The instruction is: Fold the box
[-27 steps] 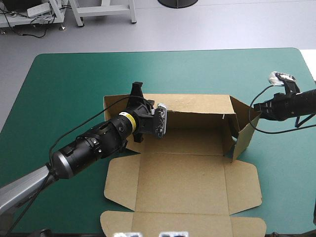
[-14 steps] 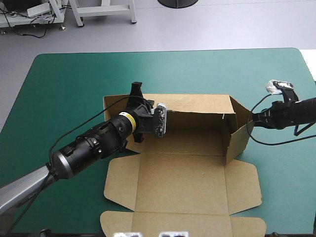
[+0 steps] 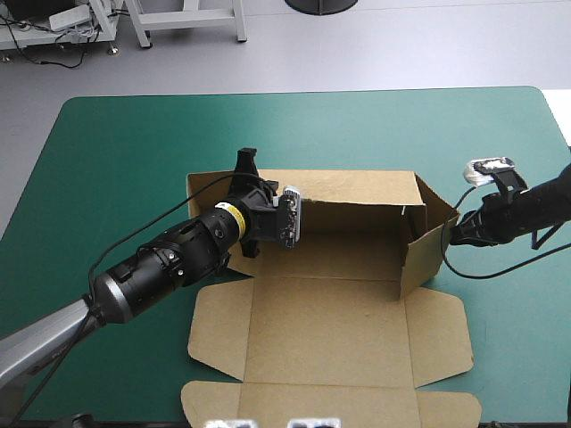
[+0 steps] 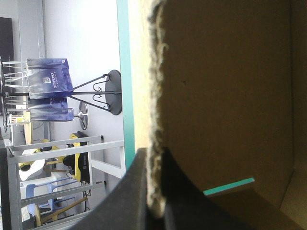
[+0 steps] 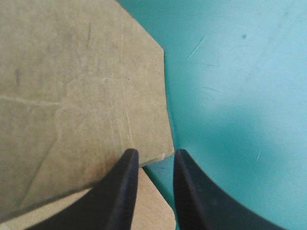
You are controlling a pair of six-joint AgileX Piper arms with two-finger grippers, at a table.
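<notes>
Box [image 3: 330, 330]: pinching its far wall [image 3: 357, 189] tight in left gripper [image 4: 153, 155]; holding right gripper [image 5: 152, 154], narrowly parted, at edge of upright end flap [image 3: 426, 251], over teal-green cover [image 3: 116, 178].

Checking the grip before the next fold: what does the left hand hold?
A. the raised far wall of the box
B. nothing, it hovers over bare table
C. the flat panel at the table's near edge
A: the left hand is shut on the board edge of the box, at its raised far wall.
</notes>
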